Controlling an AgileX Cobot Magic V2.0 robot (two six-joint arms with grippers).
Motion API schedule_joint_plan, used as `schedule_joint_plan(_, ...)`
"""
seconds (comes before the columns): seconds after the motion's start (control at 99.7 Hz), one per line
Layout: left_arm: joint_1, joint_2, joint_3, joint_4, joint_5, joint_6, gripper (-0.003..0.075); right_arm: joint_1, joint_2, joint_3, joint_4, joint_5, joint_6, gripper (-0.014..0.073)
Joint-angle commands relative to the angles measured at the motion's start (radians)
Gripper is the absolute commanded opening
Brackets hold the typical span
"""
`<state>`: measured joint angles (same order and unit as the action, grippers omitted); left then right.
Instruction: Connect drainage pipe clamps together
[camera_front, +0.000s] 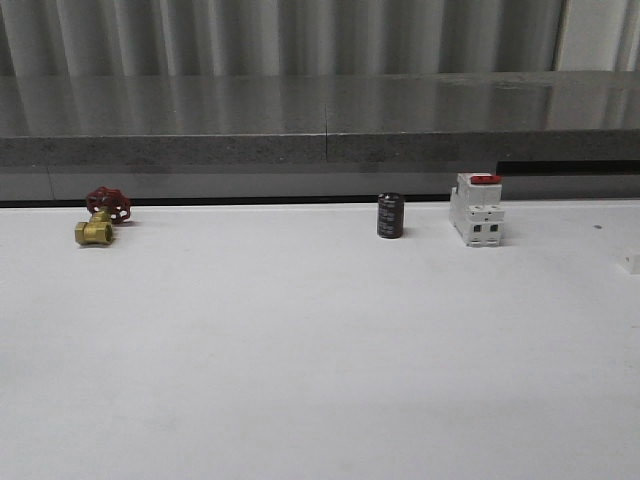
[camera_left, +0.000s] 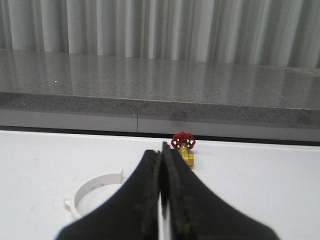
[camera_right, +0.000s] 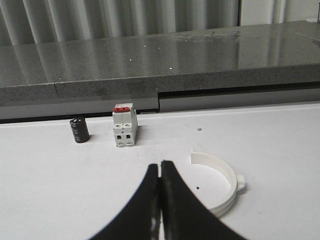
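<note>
Sitting along the far edge of the white table (camera_front: 320, 350), w/ the grey stone ledge (camera_front: 320, 120) as backdrop, are three bits of hardware: a brass valve (camera_front: 97, 228) w/ a red handwheel off to the left, a small black cylinder (camera_front: 390, 215) right of centre, and just to the right of that cylinder a white breaker (camera_front: 476, 210) w/ a red top. At the right margin of the front view a small white piece (camera_front: 629, 263) pokes in; can't tell what it is. Over to the left wrist cam: left gripper (camera_left: 162, 165) has its two dark fingers pressed together, no gap, nothing between them. Beside those fingers lies one white half-ring clamp (camera_left: 95, 192) flat on the table, part of its arc hidden behind the gripper, a small tab showing on its outer edge. The valve sits beyond the fingertips, close to the ledge, apart from the clamp. Right wrist cam now: right gripper (camera_right: 160, 172) likewise closed tight, holding nothing. The other white half-ring clamp (camera_right: 222, 182) lies flat just beside it, open side facing the fingers, a tab sticking out mid-arc and one at its end. The breaker and black cylinder stand farther back toward the ledge, well apart from this clamp. Neither clamp touches a gripper as far as the pics show.
</note>
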<state>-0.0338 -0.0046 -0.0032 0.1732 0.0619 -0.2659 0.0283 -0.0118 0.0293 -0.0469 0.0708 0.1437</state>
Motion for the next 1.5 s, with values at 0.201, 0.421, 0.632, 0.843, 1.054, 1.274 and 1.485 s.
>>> schedule_joint_plan(0.201,0.003,-0.032,0.046,-0.002,-0.071,-0.008,-0.0020,-0.002,-0.018,-0.020,-0.013,-0.079,-0.005,-0.0067)
schedule_joint_plan(0.421,0.003,-0.032,0.037,-0.002,-0.073,-0.008,-0.0020,-0.002,-0.018,-0.020,-0.013,-0.079,-0.005,-0.0067)
schedule_joint_plan(0.632,0.003,0.020,-0.055,-0.027,-0.028,-0.008,-0.0020,-0.002,-0.018,-0.020,-0.013,-0.079,-0.005,-0.0067)
schedule_joint_plan(0.843,0.003,0.181,-0.241,-0.057,0.163,-0.008,-0.0020,-0.002,-0.018,-0.020,-0.013,-0.079,-0.005,-0.0067)
schedule_joint_plan(1.054,0.003,0.406,-0.461,-0.073,0.434,-0.008,-0.0020,-0.002,-0.018,-0.020,-0.013,-0.079,-0.005,-0.0067)
schedule_joint_plan(1.274,0.003,0.585,-0.577,-0.073,0.497,-0.008,-0.0020,-0.002,-0.018,-0.020,-0.013,-0.079,-0.005,-0.0067)
schedule_joint_plan(1.485,0.003,0.649,-0.580,-0.073,0.466,-0.008,-0.0020,-0.002,-0.018,-0.020,-0.013,-0.079,-0.005,-0.0067)
